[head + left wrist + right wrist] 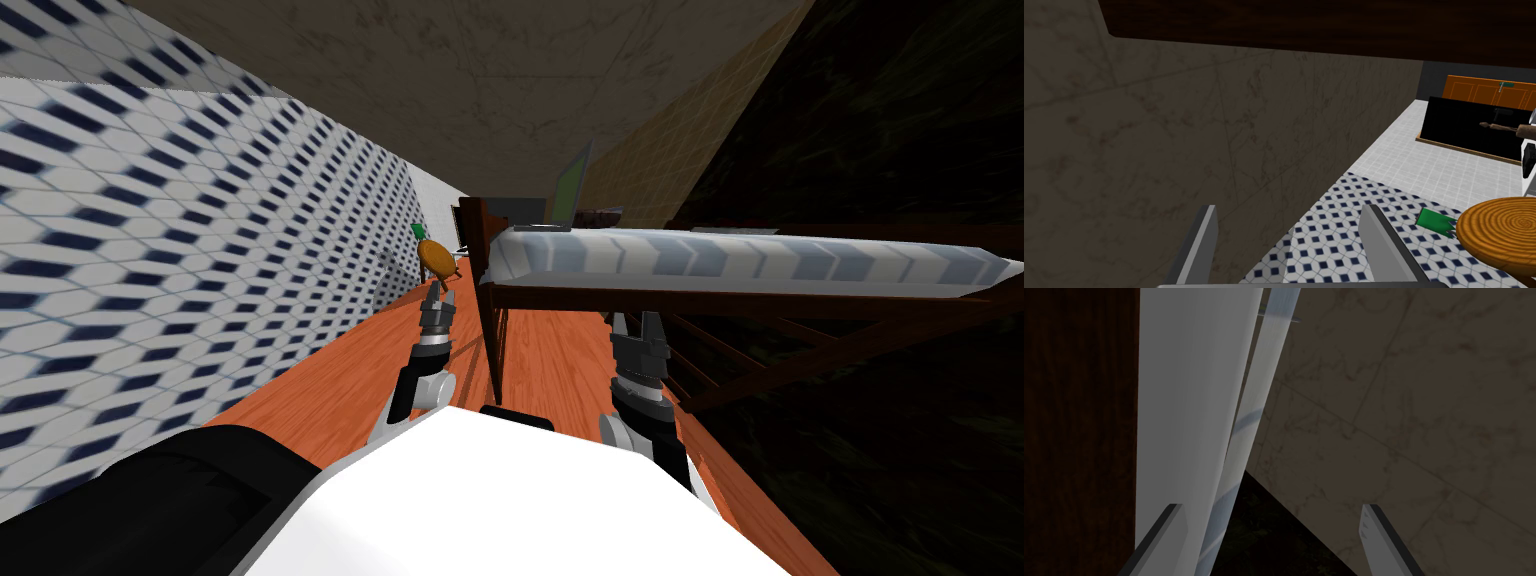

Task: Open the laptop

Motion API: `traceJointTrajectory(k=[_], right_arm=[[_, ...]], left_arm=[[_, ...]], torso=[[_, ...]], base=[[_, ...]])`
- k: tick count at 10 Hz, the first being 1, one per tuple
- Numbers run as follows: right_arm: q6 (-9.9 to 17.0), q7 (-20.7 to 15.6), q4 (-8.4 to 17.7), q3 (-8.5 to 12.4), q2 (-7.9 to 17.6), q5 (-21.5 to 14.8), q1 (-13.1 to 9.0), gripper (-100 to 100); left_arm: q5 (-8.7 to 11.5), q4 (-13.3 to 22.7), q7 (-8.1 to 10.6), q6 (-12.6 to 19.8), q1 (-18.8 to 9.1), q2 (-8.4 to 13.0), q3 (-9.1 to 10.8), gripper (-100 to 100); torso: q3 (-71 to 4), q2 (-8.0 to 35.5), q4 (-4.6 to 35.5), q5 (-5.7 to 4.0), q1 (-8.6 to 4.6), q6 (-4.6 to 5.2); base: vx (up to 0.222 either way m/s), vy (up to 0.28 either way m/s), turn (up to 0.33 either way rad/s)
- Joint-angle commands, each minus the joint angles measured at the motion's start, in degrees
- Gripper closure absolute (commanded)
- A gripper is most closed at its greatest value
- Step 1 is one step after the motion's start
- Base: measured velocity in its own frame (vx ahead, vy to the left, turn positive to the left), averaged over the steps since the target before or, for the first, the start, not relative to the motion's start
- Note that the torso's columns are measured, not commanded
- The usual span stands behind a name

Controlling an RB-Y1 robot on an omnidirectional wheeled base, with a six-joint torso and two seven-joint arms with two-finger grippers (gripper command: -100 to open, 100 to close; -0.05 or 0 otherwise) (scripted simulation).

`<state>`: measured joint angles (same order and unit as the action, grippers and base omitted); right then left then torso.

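A laptop [568, 192] stands at the far end of the bed [740, 262], its green lid raised at an angle over a thin grey base. My left gripper [437, 292] hangs open over the orange floor, left of the bed's corner post, short of the laptop. In the left wrist view its fingers [1200, 245] are wide apart with nothing between them. My right gripper [640, 325] is open just under the bed's near side. The right wrist view shows the pale mattress edge [1189, 413] running past one finger [1160, 537].
The bed has a dark wooden frame [700, 300] and a corner post [492, 330]. A round wooden stool [437, 257] [1499, 235] and a green object [1436, 222] stand ahead of the left gripper. A patterned wall [150, 250] runs on the left. Black area lies to the right.
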<state>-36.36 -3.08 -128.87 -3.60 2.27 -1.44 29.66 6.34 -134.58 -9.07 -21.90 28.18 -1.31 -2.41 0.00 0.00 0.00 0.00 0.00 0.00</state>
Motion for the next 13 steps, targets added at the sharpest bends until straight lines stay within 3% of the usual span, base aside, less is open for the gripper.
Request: traceJointTrajectory(k=[1, 9, 10, 12, 13], right_arm=[[0.0, 0.0, 0.0, 0.0, 0.0, 0.0, 0.0, 0], [0.0, 0.0, 0.0, 0.0, 0.0, 0.0, 0.0, 0], [-0.57, -0.33, 1.54, 0.3, 2.86, -1.37, -0.78, -100], [-1.33, -0.82, 3.75, 0.84, 6.21, -3.29, -1.99, -100], [-1.33, -0.82, 3.75, 0.84, 6.71, -3.29, -1.99, -100]], left_arm=[[0.0, 0.0, 0.0, 0.0, 0.0, 0.0, 0.0, 0], [0.0, 0.0, 0.0, 0.0, 0.0, 0.0, 0.0, 0], [0.0, 0.0, 0.0, 0.0, 0.0, 0.0, 0.0, 0], [0.0, 0.01, 0.0, 0.0, -0.02, 0.01, 0.01, 0], [0.0, 0.01, 0.0, 0.01, -0.02, 0.02, 0.02, 0]], torso=[[0.0, 0.0, 0.0, 0.0, 0.0, 0.0], [0.0, 0.0, 0.0, 0.0, 0.0, 0.0], [0.0, 0.0, 0.0, 0.0, 0.0, 0.0], [0.3, 0.52, 0.12, -0.11, -0.46, 0.01], [0.21, 0.33, 0.09, -0.11, -0.48, 0.01]], base=[[0.0, 0.0, 0.0], [0.0, 0.0, 0.0], [-0.107, -0.086, 0.121], [-0.173, -0.172, 0.143], [-0.112, -0.144, 0.045]])
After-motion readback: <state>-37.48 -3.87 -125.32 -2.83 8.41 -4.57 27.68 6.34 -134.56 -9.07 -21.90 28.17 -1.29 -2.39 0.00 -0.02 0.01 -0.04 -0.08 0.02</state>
